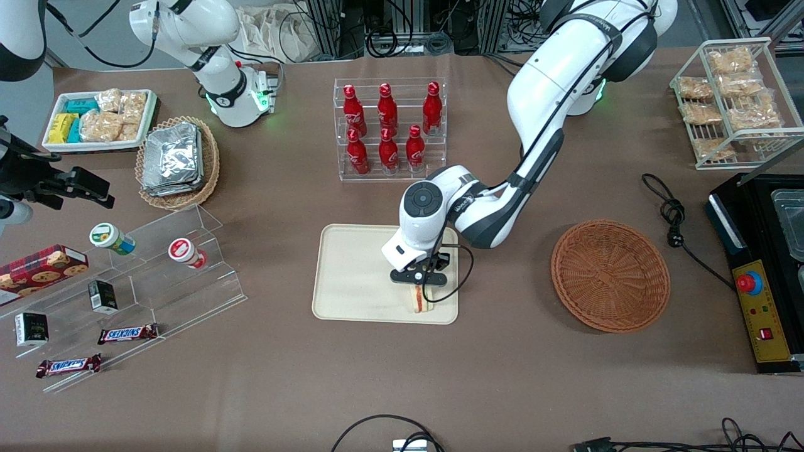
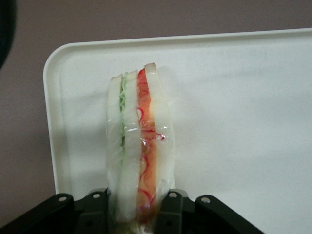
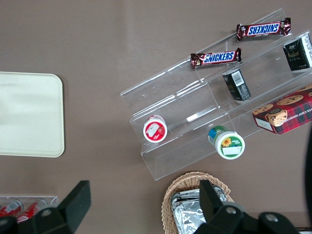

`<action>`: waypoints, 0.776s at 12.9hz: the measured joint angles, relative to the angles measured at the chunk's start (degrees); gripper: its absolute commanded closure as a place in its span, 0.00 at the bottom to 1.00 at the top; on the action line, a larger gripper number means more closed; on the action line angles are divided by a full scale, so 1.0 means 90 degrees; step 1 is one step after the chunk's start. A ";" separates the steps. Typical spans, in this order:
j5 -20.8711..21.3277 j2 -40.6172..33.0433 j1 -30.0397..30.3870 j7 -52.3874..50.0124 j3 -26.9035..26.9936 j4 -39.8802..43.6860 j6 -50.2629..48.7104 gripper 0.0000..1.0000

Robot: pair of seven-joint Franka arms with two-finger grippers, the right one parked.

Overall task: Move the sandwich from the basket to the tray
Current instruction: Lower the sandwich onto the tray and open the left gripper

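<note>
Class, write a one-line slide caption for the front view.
End effector shut on sandwich over tray; basket sits empty.

Sandwich (image 1: 419, 300) (image 1: 419, 287) mostly covered from the front by the gripper above it; only its camera-side edge visible over the tray (image 1: 352, 276). In the wrist view, sandwich's (image 2: 139, 146) gripped end cut off at the frame edge between the fingers (image 2: 168, 209), contact with tray (image 2: 243, 97) not discernible. Tray (image 3: 29, 114) cut off by the edge in the right wrist view.
</note>
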 measured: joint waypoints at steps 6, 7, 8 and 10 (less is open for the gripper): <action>0.0057 -0.0087 0.0008 -0.0201 0.0000 0.0004 -0.0032 0.00; 0.0059 -0.0183 0.0011 -0.0304 0.0000 0.0005 -0.0111 0.00; 0.0059 -0.0290 0.0009 -0.0374 -0.0001 0.0004 -0.0254 0.00; 0.0059 -0.0445 0.0001 -0.0478 -0.0007 -0.0005 -0.0537 0.00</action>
